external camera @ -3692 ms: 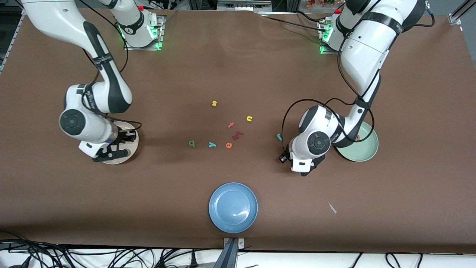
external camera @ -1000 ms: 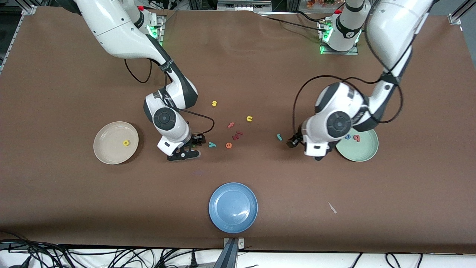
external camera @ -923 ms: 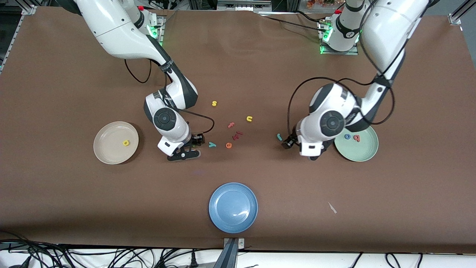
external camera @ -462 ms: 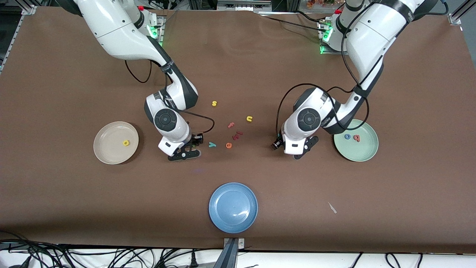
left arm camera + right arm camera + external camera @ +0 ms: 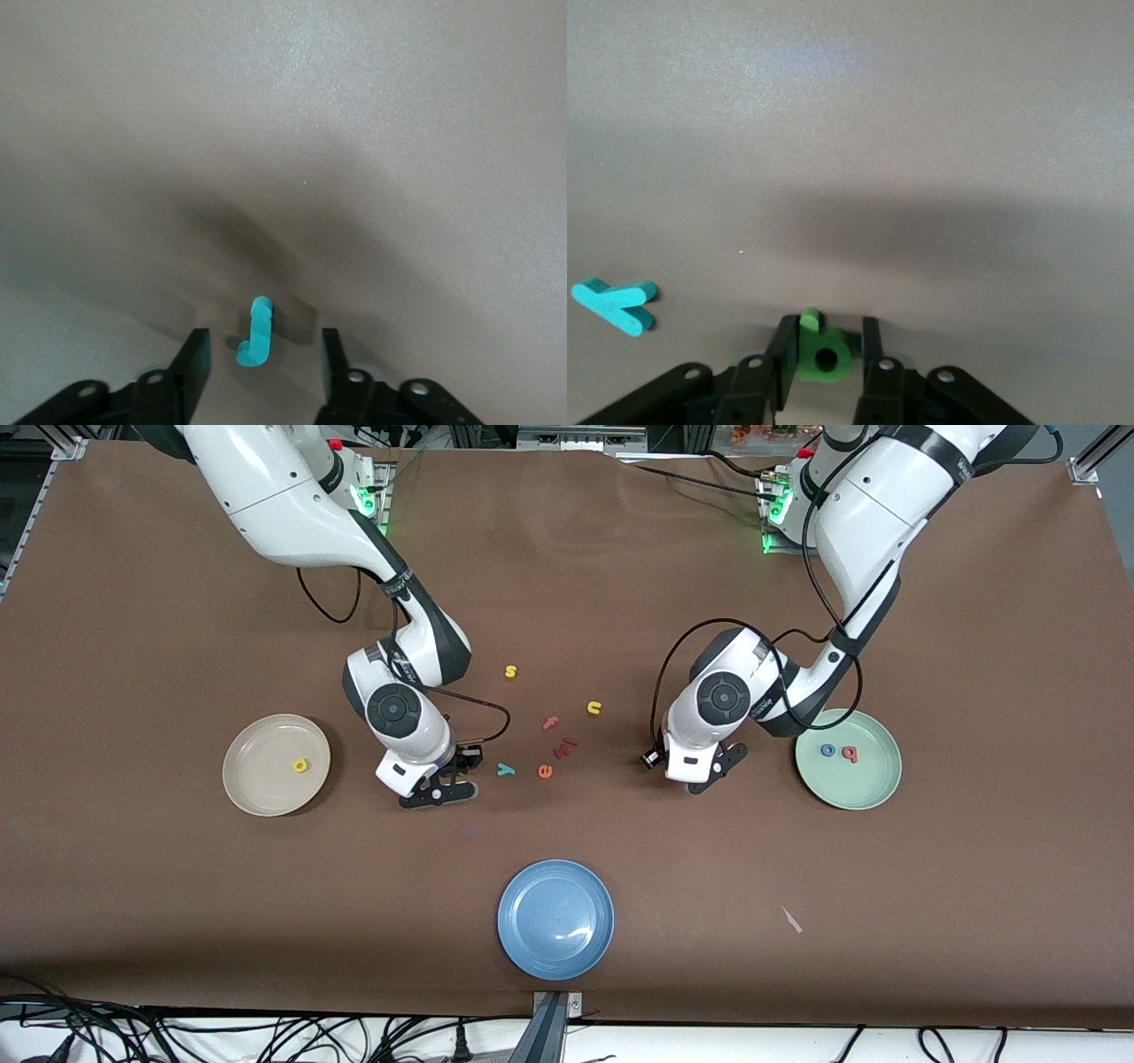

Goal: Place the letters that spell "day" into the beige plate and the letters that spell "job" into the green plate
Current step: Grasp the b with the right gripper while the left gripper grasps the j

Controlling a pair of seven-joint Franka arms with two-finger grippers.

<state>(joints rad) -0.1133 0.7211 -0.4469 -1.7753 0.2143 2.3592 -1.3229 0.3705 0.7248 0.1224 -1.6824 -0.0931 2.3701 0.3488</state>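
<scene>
Our right hand (image 5: 824, 354) is closing on the green a (image 5: 825, 358), light and squashy, mid-surface; our left hand (image 5: 262, 367) brackets the teal j (image 5: 255, 333) unclamped, best nipped across its thin stem.

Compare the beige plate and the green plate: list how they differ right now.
The beige plate holds one letter, the yellow d; the green plate holds two, the blue o and pink-red b. Beige sits toward the right arm's end, green toward the left arm's. Both are round, shallow and look alike in size.
</scene>
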